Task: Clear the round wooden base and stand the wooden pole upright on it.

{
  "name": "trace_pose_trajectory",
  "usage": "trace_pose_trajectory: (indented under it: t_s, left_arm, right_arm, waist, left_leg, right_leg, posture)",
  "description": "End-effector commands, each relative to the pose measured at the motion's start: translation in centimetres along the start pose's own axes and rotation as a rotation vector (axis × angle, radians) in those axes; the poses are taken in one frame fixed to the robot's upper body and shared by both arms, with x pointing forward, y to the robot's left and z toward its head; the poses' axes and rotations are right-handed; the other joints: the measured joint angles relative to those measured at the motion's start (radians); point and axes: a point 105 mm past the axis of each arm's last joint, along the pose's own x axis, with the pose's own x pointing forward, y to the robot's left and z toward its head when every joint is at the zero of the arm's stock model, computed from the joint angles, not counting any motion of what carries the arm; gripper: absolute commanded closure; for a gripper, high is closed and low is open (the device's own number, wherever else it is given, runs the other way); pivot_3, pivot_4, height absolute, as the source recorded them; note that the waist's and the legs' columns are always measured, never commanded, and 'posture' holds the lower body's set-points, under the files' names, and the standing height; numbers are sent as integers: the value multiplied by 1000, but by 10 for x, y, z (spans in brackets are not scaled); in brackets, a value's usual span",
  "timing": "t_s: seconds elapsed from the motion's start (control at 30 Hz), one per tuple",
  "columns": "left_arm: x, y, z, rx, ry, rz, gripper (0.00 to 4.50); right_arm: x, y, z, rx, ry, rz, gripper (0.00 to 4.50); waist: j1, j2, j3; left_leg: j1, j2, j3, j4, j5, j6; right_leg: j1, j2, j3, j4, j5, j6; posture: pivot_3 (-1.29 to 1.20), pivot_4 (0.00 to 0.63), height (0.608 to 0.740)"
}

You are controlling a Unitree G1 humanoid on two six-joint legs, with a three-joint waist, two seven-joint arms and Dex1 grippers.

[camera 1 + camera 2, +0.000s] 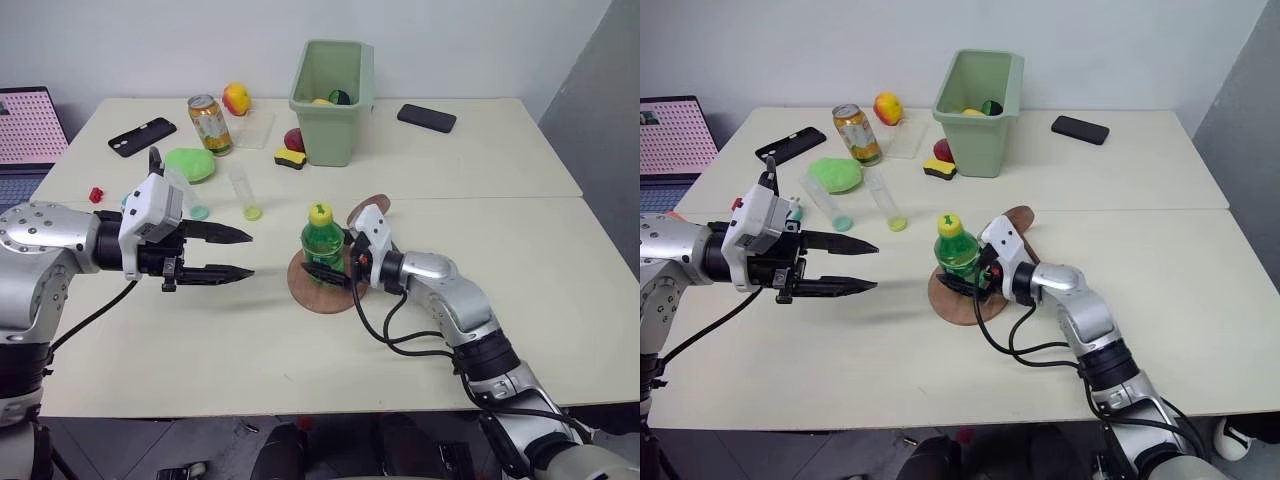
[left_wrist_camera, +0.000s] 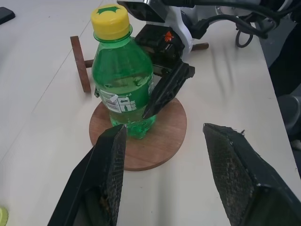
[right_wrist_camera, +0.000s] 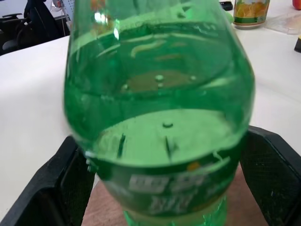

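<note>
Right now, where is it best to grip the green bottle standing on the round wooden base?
Probably the green bottle at its straight lower body, from the side. It stands upright on the round wooden base, and the right gripper is already closed around it there.

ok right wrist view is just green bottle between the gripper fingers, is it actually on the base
observer: yes, the green bottle stands upright on the round wooden base, with the right gripper around its lower half
operator: where's the pole
observer: the wooden pole lies on the table just behind the base
operator: left arm in the way
observer: no, the left gripper hovers open to the left of the base, apart from it
</note>
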Motion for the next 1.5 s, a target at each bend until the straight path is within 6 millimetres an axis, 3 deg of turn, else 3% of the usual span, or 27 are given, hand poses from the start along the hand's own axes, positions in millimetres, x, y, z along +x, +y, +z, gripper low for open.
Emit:
trace_pose_trajectory:
  t_s: [0.03,0.13,0.27,0.5,0.63,0.73,0.97,1.17,1.33,1.5]
  left_arm:
    - [-3,1,8,38,-14,23,1801]
    - [-3,1,8,38,-15,25,1801]
    - [-2,1,8,38,-16,26,1801]
    - [-9,9,28,34,-91,66,1801]
    - [-5,16,56,-10,-249,96,1801]
    - [5,15,63,-7,-296,88,1801]
    - [30,7,67,0,-354,33,1801]
    - [36,8,60,18,-328,23,1801]
    - [38,5,54,30,-305,11,1801]
    - [37,3,52,32,-294,10,1801]
  right_arm:
    - [4,4,14,-35,-58,29,539]
    - [3,6,15,-43,-68,41,1157]
    - [1,15,25,-69,-100,76,1163]
    - [-22,30,76,-131,-208,119,1164]
    - [-53,11,108,-154,-257,17,1164]
    - [-76,-16,115,-187,-229,-115,1164]
    - [-135,-102,75,-155,-54,-502,1164]
    - [-170,-157,35,-79,21,-776,1164]
    - [-200,-189,3,1,66,-988,1164]
    - [-216,-201,-12,51,52,-1093,1164]
  waist:
    - [0,0,0]
    - [0,0,0]
    - [0,0,0]
    - [1,0,0]
    - [5,0,0]
    - [7,0,0]
    - [6,0,0]
    - [-10,0,0]
    - [-11,0,0]
    - [-2,0,0]
  left_leg:
    - [0,0,0,0,0,0]
    - [0,0,0,0,0,0]
    - [0,0,0,0,0,-1]
    - [-3,0,-1,0,2,-3]
    - [-5,0,-4,1,2,-4]
    - [-5,0,-3,1,2,-4]
    - [-4,-2,0,1,2,-4]
    - [-4,-1,10,0,3,-4]
    - [-4,-1,13,0,3,-4]
    - [-3,-1,12,1,3,-4]
  right_leg:
    - [0,0,0,0,0,0]
    - [0,0,0,0,0,0]
    - [0,0,0,0,0,0]
    - [-3,0,0,0,0,0]
    - [-3,-1,-2,0,0,0]
    - [-2,-3,-2,0,0,0]
    - [-2,-2,-1,0,0,0]
    - [-5,-1,3,1,0,0]
    - [-4,-2,5,1,0,0]
    - [-2,-2,4,1,0,0]
  posture:
    - [0,150,740]
    - [0,150,740]
    - [0,150,740]
    - [0,150,740]
    - [0,150,740]
    - [0,150,740]
    - [0,150,740]
    - [0,150,740]
    - [0,150,740]
    - [0,150,740]
